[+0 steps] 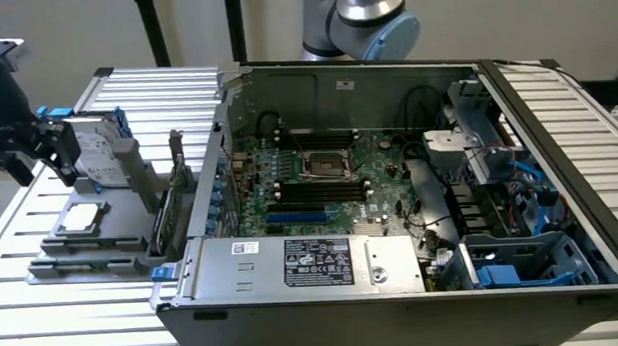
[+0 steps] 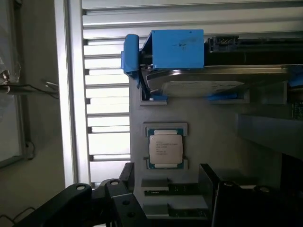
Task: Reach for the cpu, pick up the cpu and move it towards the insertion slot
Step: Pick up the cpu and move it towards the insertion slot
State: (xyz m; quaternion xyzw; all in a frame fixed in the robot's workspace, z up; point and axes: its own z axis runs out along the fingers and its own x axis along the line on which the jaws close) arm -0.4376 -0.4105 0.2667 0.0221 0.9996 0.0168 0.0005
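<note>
Gripper (image 1: pixel 27 152) at upper left of the exterior view, jaws spread, holding nothing, close to the upright hard drive (image 1: pixel 98 151). Cpu (image 1: pixel 81 217) at lower left, flat in a grey holder (image 1: pixel 60 260) recess, silvery top with print, untouched. Insertion slot (image 1: pixel 328 165) mid-frame. Risk: fingers may clip the drive, or slip on the thin chip edges and tilt it.

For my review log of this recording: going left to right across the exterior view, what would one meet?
End effector → cpu → insertion slot → blue plastic bracket
</note>
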